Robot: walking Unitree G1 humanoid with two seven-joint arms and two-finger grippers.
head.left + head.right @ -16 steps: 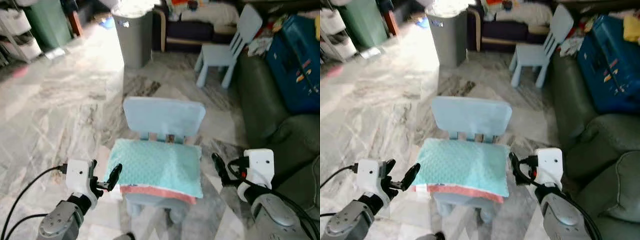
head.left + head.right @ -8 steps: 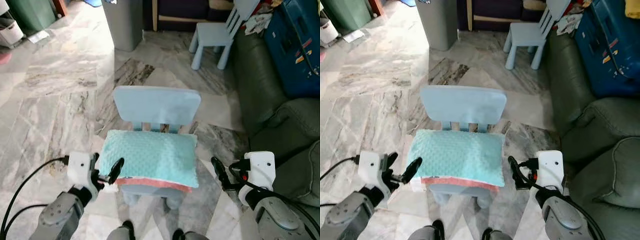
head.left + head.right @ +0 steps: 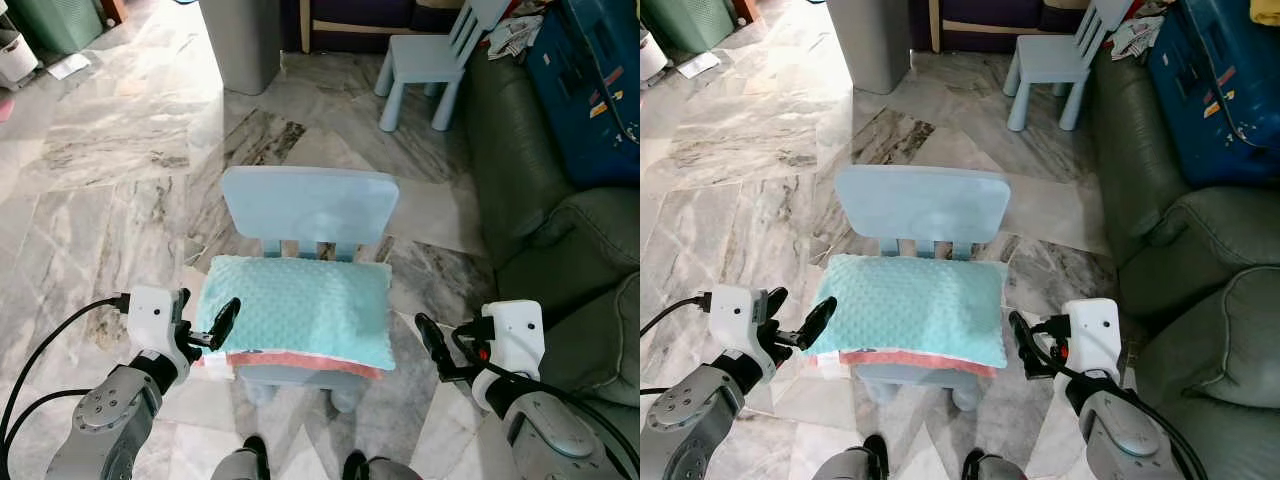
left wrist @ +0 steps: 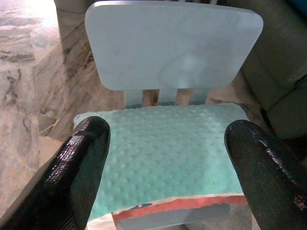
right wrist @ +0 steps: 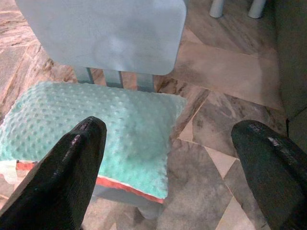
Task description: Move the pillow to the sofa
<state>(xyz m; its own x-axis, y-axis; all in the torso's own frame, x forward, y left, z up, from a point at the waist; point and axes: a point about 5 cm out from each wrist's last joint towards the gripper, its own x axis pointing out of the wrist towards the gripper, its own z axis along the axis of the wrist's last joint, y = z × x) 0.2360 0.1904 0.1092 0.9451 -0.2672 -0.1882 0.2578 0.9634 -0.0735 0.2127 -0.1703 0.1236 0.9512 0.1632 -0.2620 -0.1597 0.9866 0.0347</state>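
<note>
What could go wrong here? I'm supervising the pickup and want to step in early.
The pillow overhangs the small blue chair, so a one-sided squeeze from the left gripper or right gripper, both open at its ends, might slide it to the floor. The light chair could tip or scoot. The sofa crowds the right arm.

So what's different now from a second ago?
The robot came closer and looks down more steeply. Both grippers, left and right, stay open beside the teal pillow, holding nothing. The pillow still lies on the small blue chair.
</note>
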